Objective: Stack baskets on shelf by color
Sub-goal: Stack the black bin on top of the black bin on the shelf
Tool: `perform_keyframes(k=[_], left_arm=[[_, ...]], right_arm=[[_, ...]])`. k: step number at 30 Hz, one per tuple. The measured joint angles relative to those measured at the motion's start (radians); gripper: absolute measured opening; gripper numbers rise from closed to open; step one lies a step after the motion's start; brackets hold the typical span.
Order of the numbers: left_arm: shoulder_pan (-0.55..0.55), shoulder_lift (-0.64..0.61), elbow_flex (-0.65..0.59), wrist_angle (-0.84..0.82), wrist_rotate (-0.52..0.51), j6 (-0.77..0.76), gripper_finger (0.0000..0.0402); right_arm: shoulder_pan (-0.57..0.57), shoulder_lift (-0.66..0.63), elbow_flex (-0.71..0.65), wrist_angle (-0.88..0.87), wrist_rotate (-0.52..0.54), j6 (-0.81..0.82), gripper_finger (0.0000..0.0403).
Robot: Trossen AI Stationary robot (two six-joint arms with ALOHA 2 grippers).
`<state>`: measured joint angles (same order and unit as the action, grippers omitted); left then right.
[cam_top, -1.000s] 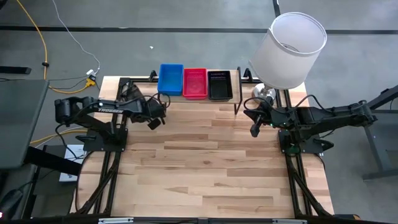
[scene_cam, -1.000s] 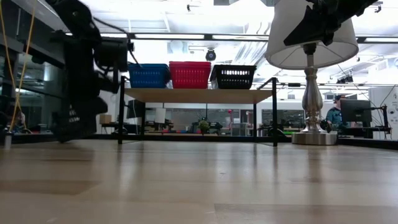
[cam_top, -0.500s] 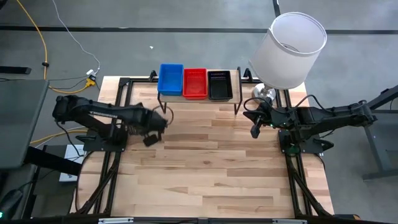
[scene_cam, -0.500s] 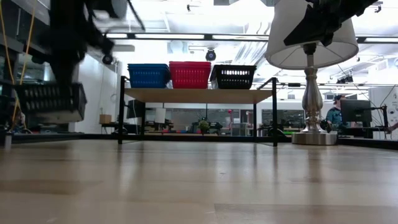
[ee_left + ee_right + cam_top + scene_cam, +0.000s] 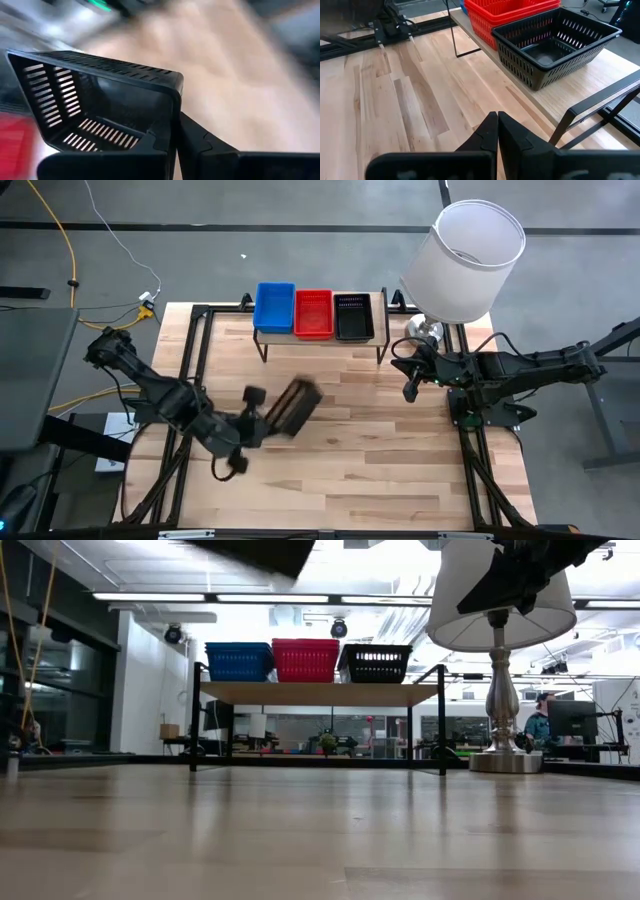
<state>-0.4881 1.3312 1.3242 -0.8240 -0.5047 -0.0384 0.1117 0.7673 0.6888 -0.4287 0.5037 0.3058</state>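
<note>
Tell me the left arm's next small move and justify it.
Probably carry the held black perforated plastic basket toward the black basket on the shelf. The left gripper is shut on its rim above the wooden table, and the wood-topped shelf holds one stack per colour.

The right gripper (image 5: 497, 131) hangs over the bare wood table (image 5: 395, 110), its two dark fingers (image 5: 487, 132) pressed together with no gap and nothing between them. Beyond the fingertips stands the shelf (image 5: 580, 80), a light plank on thin black legs. On it sits a black basket (image 5: 555, 42), empty, its slotted walls and floor plain to see. Touching its far side is a red basket (image 5: 507, 12), and past that a sliver of blue basket (image 5: 462, 6). A black metal frame (image 5: 390, 30) lies at the table's far edge.
</note>
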Motion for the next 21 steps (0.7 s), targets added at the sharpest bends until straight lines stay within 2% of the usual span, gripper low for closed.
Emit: perform_keyframes(k=[3, 5, 7, 11, 15, 18, 21], left_arm=[[0.031, 0.006, 0.010, 0.115, -0.311, 0.228, 0.0002], [0.089, 0.006, 0.010, 0.230, -0.405, 0.370, 0.0002], [0.167, 0.006, 0.010, 0.340, -0.382, 0.456, 0.0001], [0.335, 0.025, 0.012, 0.503, -0.233, 0.523, 0.0001], [0.467, 0.097, 0.015, 0.626, -0.221, 0.562, 0.0001], [0.519, 0.188, 0.078, 0.629, -0.216, 0.530, 0.0001], [0.529, 0.303, 0.179, 0.558, -0.219, 0.524, 0.0001]], right_arm=[[0.000, 0.000, 0.000, 0.000, 0.000, 0.006, 0.0000], [0.000, 0.000, 0.000, 0.000, 0.000, 0.008, 0.0000], [0.000, 0.000, 0.000, 0.001, 0.000, 0.008, 0.0000], [0.000, 0.000, 0.000, 0.001, 0.001, 0.007, 0.0000], [0.000, 0.002, 0.000, 0.001, 0.002, 0.007, 0.0000], [0.000, 0.006, 0.000, 0.005, 0.006, 0.007, 0.0000], [0.000, 0.013, 0.000, 0.003, 0.025, 0.007, 0.0000]])
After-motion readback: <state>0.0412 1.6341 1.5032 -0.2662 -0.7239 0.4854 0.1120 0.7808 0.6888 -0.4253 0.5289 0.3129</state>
